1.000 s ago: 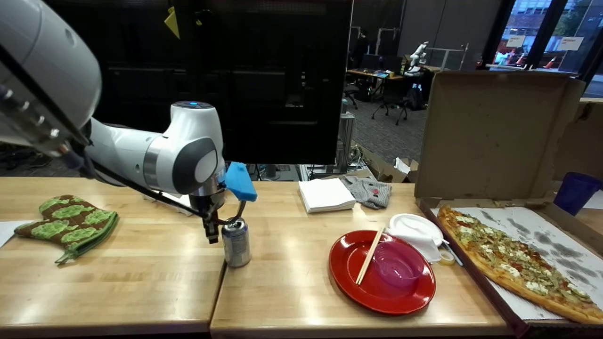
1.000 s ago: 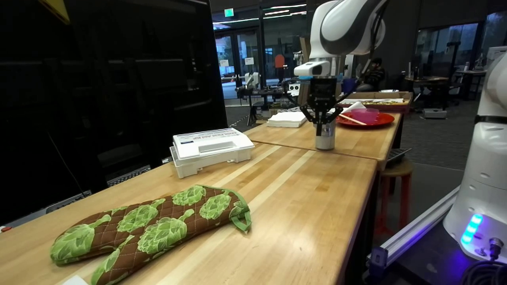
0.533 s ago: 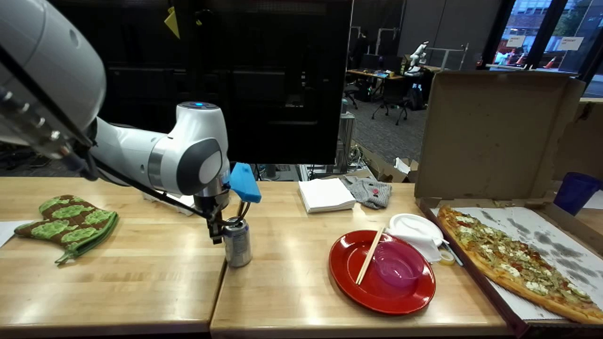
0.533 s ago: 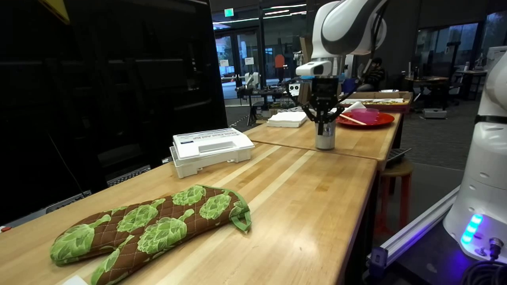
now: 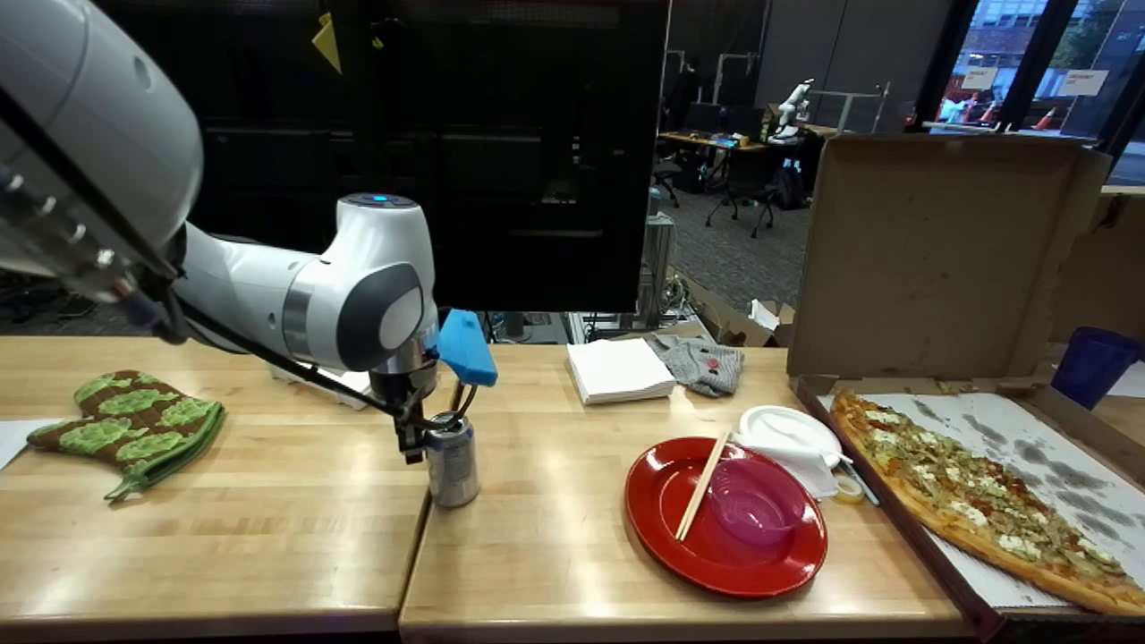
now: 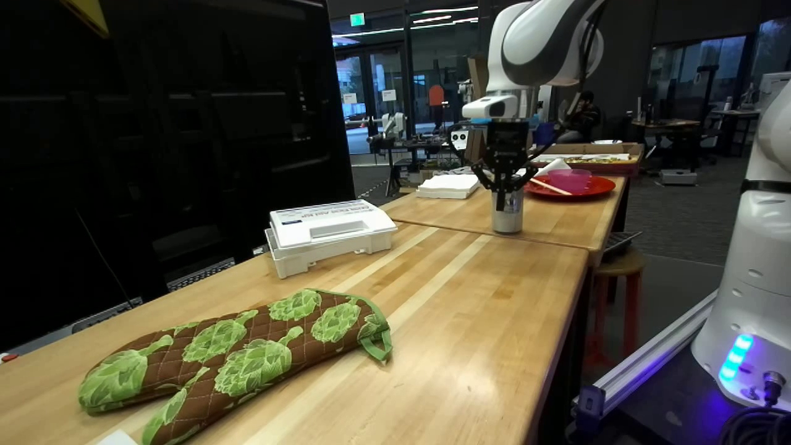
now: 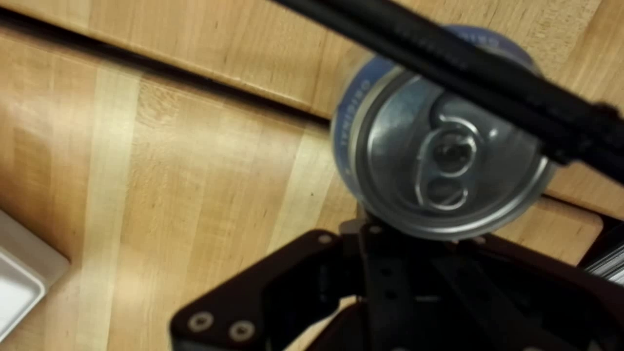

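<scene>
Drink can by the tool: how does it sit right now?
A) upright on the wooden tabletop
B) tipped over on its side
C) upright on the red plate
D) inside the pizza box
A: in both exterior views the drink can stands on its base on the wooden tabletop, beside the shut tool.

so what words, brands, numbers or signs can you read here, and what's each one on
"ORIGINAL": on the blue-and-silver metal drink can, in the wrist view; more lettering there is partly hidden.
Print on the white rectangular plastic case: too blurred to read.
Print on the white paper sheets in the background: too small.
Green lit rectangular sign: too small.
</scene>
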